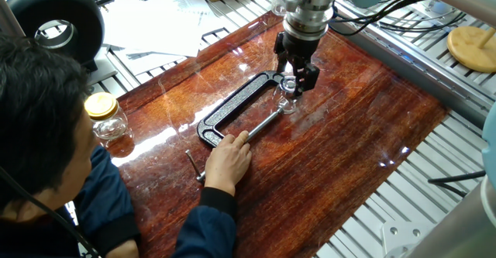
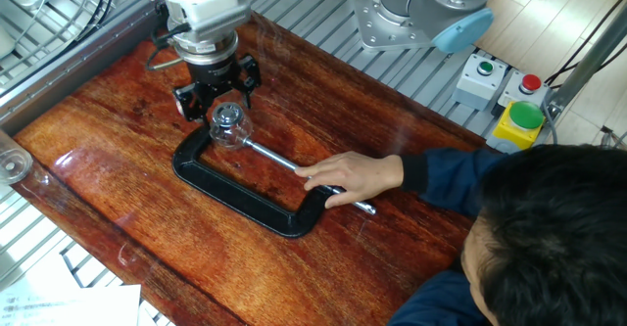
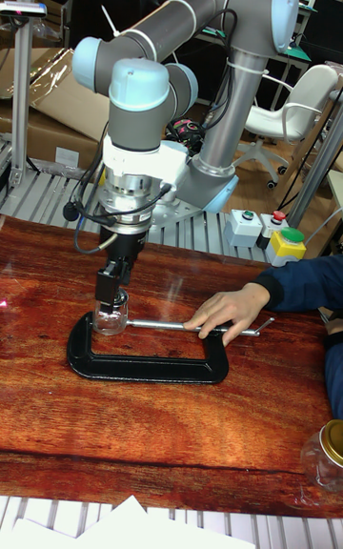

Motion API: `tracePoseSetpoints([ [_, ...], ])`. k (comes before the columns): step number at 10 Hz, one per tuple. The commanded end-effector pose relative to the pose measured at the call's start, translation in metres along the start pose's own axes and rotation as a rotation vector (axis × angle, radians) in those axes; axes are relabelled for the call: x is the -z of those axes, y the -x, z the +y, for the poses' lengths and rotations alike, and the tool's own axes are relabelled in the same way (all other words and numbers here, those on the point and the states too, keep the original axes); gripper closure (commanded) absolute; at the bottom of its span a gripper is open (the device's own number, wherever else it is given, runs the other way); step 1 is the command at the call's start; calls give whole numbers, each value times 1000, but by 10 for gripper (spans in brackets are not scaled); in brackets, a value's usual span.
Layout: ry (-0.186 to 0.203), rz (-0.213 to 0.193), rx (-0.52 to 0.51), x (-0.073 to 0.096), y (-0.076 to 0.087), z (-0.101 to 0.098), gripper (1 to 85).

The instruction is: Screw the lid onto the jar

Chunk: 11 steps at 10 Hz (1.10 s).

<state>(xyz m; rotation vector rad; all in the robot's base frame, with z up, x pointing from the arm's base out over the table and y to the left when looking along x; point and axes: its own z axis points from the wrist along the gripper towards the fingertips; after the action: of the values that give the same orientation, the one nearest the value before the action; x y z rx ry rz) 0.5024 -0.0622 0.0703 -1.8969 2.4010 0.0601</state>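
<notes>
Jar (image 2: 231, 130) pinned in black C-clamp (image 2: 245, 194) near counter (image 2: 323, 267) far edge, so cannot spin under torque. Hand (image 2: 355, 175) pressing clamp screw, steadying. Gripper (image 2: 217, 98) directly above, jaws straddling lid (image 2: 226, 116) on mouth; contact unclear, cannot tell grip.

No text, label, brand or number can be read anywhere.

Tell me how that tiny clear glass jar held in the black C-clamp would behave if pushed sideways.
The tiny clear glass jar probably would not slide: the black C-clamp pinches it, and a person's hand steadies the clamp's screw. Being glass, it may crack under hard force. Freed, it looks light and likely skids on the glossy wooden tabletop.
</notes>
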Motion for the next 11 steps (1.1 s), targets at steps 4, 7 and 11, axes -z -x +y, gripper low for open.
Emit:
tracePoseSetpoints([
  [4, -23, 6, 104, -2, -6, -3, 117],
  [7, -22, 3, 118, -3, -5, -2, 133],
  [11, -23, 8, 123, -4, -4, -1, 163],
])
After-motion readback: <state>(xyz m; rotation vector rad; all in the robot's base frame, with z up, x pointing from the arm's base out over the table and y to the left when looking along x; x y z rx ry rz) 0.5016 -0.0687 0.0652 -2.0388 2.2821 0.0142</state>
